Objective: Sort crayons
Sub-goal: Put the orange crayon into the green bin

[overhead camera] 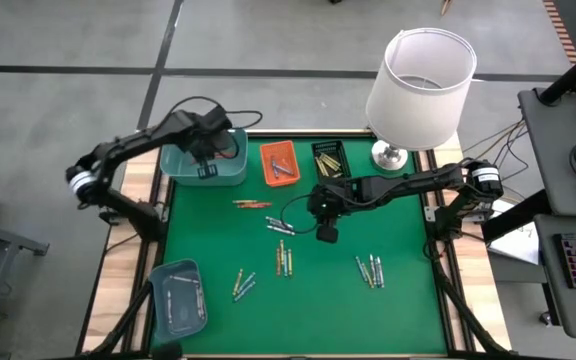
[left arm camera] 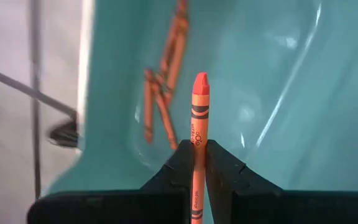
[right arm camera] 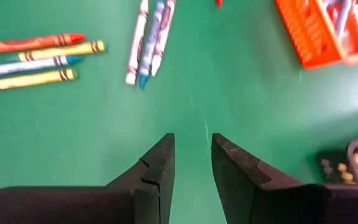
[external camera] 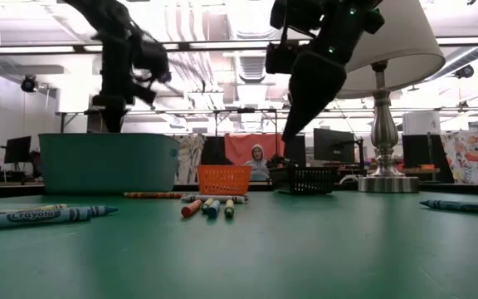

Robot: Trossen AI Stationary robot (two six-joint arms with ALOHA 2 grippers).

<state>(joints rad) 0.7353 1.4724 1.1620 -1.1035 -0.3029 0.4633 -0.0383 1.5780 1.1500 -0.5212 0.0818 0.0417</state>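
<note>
The left gripper (left arm camera: 197,163) is clamped on an orange crayon (left arm camera: 199,115), whose pointed tip sticks out well beyond the two dark fingers (left arm camera: 173,171). Beyond it lies the inside of a teal tray (left arm camera: 278,93), with several more orange crayons (left arm camera: 163,93) loose in a small cluster on its floor. Past the tray's rim, grey floor (left arm camera: 11,93) shows.

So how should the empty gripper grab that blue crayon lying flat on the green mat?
Probably from straight above, pinching the blue crayon across its middle. It lies flat, long and thin, so the right gripper, open and empty, should turn its fingers across the stick. White crayons lie tight against it on both sides, so it may catch those too.
</note>
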